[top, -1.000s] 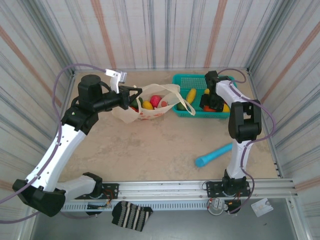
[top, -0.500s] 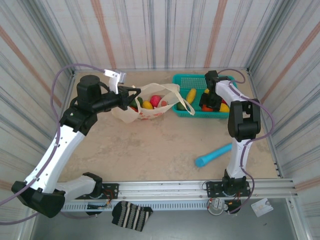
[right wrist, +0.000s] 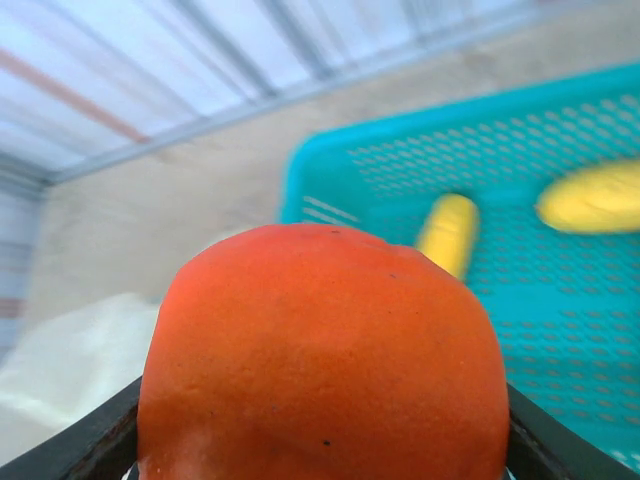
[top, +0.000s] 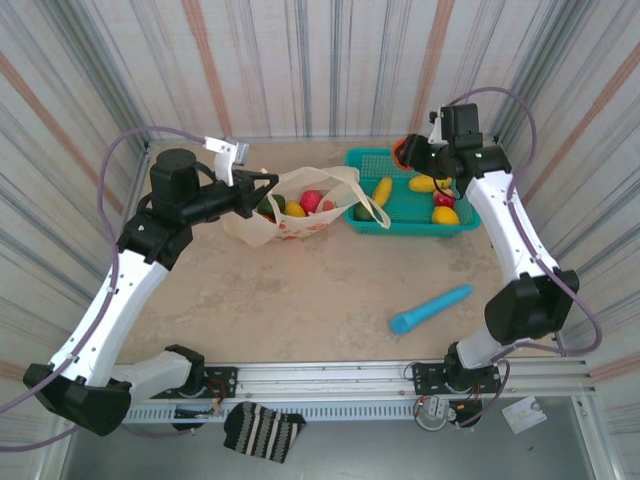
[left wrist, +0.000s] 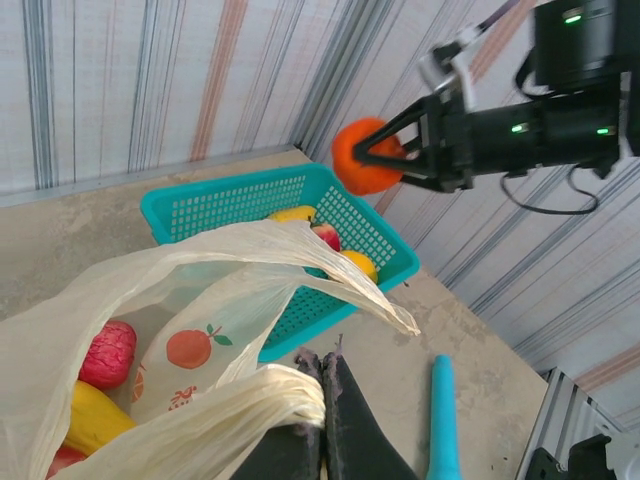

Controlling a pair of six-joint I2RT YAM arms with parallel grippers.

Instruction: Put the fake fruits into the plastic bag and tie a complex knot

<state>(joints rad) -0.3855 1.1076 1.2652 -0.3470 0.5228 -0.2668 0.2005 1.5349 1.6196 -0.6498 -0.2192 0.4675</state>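
Right gripper: an orange fruit is being clamped between the two fingers, one on each side. In the overhead view the fruit is being held in the air over the middle of the teal basket's far side, clear of the rim.

Left gripper: the jaws are being pressed fully together on a bunched fold of the bag at its mouth edge. That edge is being held up off the table, so the mouth is being presented open toward the basket. One loop handle is being draped over the basket's left rim.

Bag contents: a red fruit and a yellow fruit are being carried inside, touching each other. More colour is showing under the film, but the kind cannot be told.

Basket: it is sitting just right of the bag. A banana is lying near its left side. Two more yellow pieces and a red piece are being bunched at its right side.

A blue stick is lying on the table, well apart from the bag and nearer the arm bases.
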